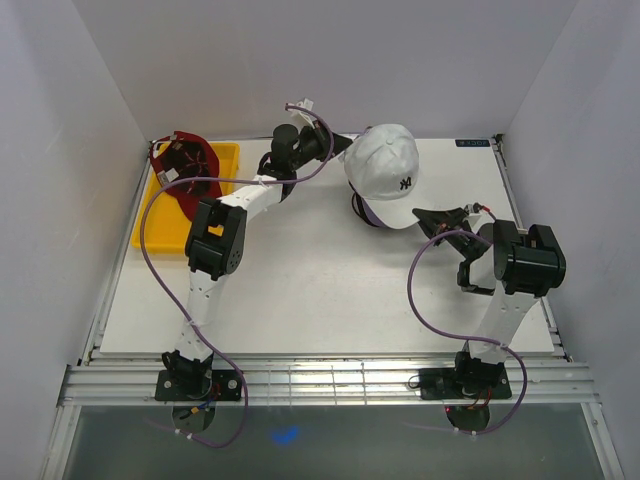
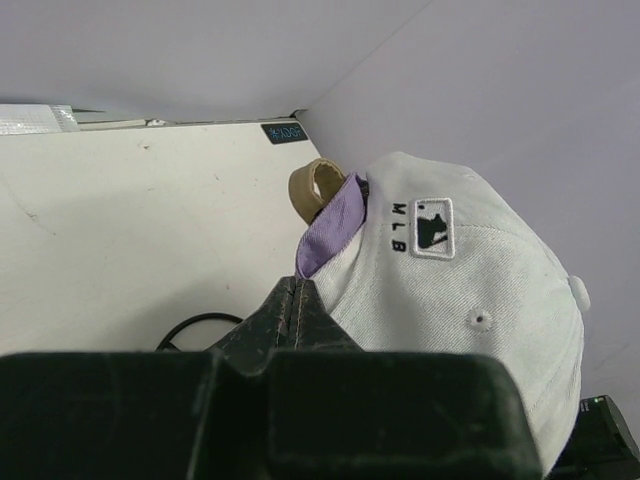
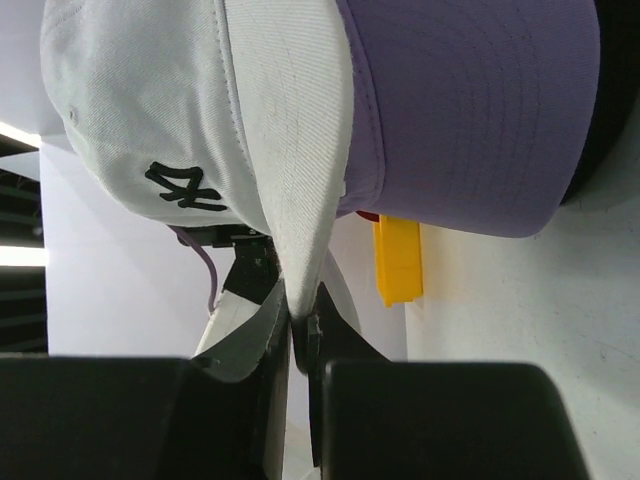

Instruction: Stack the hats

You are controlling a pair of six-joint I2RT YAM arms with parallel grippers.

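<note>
1. The white cap (image 1: 385, 165) sits crown up on the lavender cap (image 1: 383, 214), right of centre toward the far side of the desk (image 1: 300, 290). Its long axis runs from the rear strap at far left to the brim at near right.
2. The right claw (image 3: 298, 320) is pressed together on the tip of the white brim, with the lavender brim just beyond it.
3. The left claw (image 2: 297, 288) is pressed together at the opposite end. It appears to pinch the lavender cap's rear band right beside the white cap's hem; whether the hem is caught too, I cannot tell.
4. So each claw holds one end of that axis.
5. The dark red cap (image 1: 185, 165) lies upside down in the yellow tray (image 1: 165, 232), well apart to the left.
6. Judging from this, the left arm is nearer to it, and it lies left of and nearer than the left claw.
</note>
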